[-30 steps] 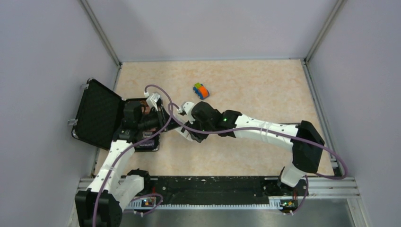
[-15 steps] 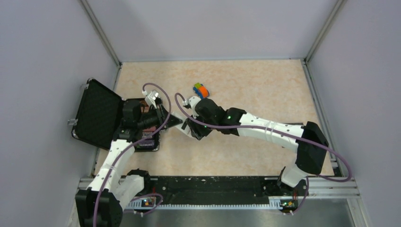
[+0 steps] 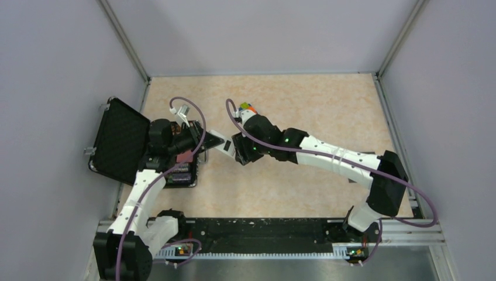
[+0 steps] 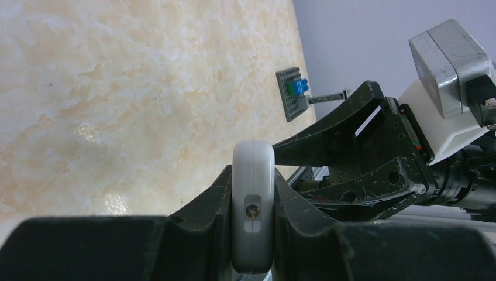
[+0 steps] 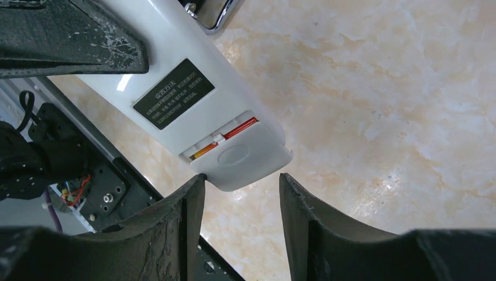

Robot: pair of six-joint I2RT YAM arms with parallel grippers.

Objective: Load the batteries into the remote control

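The left arm [image 3: 137, 193] rises from its base and bends toward the middle of the table [image 3: 304, 105], with the wrist turned sideways. The left claw [image 4: 252, 175] is closed on the remote [image 4: 252, 234]. In the left wrist view the white bar stands on its edge, pressed between the two black fingers [image 4: 205, 211], and it reaches forward past their tips.

The right arm [image 3: 333, 161] is stretched low across the table, from the elbow on the right side to the wrist, which comes up against the left claw. The right claw [image 5: 241, 186] is open to a middle width and holds nothing. The free end of the remote is just in front of its tips, in line with the gap between the two fingers. I cannot tell if it touches them.

From this claw the remote shows its plain white back, with a black label [image 5: 174, 93] farther away and the cover [image 5: 248, 155] at the near end. Between cover and body there is a thin slit with a red and orange strip [image 5: 225, 136]; I cannot tell what it is.

Ahead of the left claw, well apart, a grey plate with a blue brick [image 4: 294, 92] lies on the table. A toy car [image 3: 248, 108] is just behind the right wrist, partly hidden. An open black case [image 3: 120, 140] lies beside the left claw.
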